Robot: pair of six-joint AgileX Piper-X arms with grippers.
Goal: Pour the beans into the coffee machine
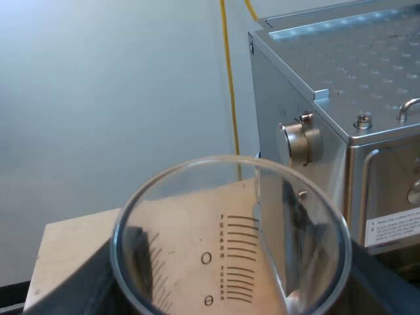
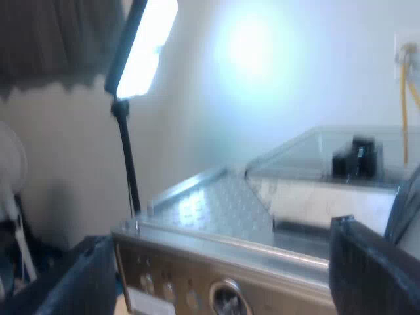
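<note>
The left pincer (image 1: 216, 252) is clamped on a clear, round measuring glass (image 1: 216, 216) with printed scale lines. Its black fingers (image 1: 134, 256) show through the wall. The glass is held beside the side panel of the boxy silver metal espresso machine (image 1: 354, 59), over the pale wooden tabletop (image 1: 72, 243). The right pincer (image 2: 220, 275) hangs spread wide at the machine's front. Behind the machine stands a bright panel lamp (image 2: 144, 46) on a black pole. A clear plastic bean hopper (image 2: 328, 157) sits on the machine's perforated top. A knurled metal knob (image 1: 298, 141) juts from its side.
</note>
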